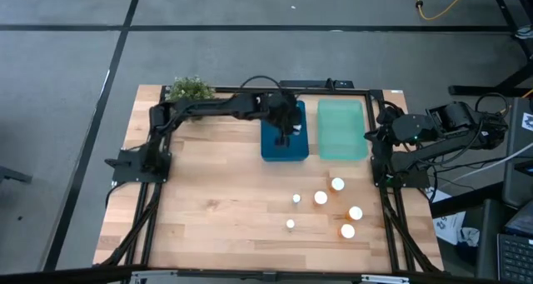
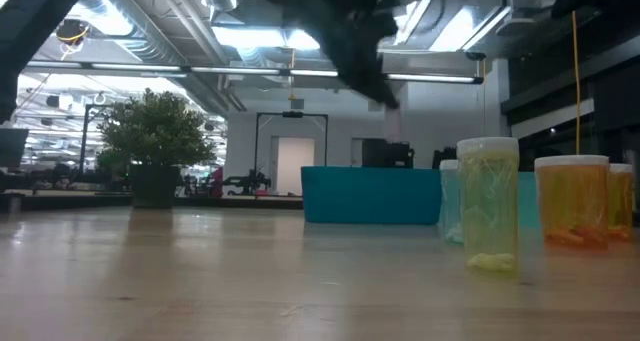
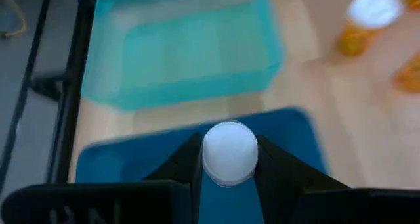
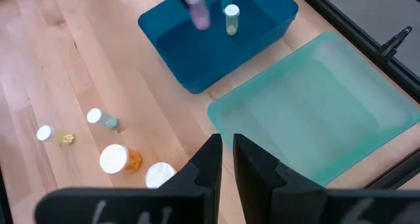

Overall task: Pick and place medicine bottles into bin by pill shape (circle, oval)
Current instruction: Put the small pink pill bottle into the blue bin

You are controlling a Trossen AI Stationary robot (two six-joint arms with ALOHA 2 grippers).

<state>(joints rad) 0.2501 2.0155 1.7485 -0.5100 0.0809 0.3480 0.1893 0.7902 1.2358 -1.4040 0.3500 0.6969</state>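
Note:
My left gripper (image 1: 284, 132) is over the dark blue bin (image 1: 271, 149) and is shut on a small white-capped bottle (image 3: 230, 152). The right wrist view shows this bottle (image 4: 196, 10) blurred above the bin, with two small bottles (image 4: 231, 18) standing inside. Several more white-capped bottles (image 1: 321, 197) stand on the table near the right front, some with orange bodies (image 1: 347, 231). The empty light teal bin (image 1: 341, 130) sits right of the blue one. My right gripper (image 4: 227, 159) waits shut and empty at the table's right edge. My left gripper pinches the small bottle between its two fingers (image 3: 187, 165), one on each side just below the white cap (image 3: 230, 148). The fingers come from above, pointing down. The bottle is upright, cap up, over the dark blue bin; whether it is clear of the bin floor I cannot tell.
A small potted plant (image 1: 190, 89) stands at the table's far left corner. Bare wooden tabletop (image 1: 216, 201) lies to the left and near side of the bins. In the low view, tall bottles (image 2: 490, 203) stand close to the camera at the right.

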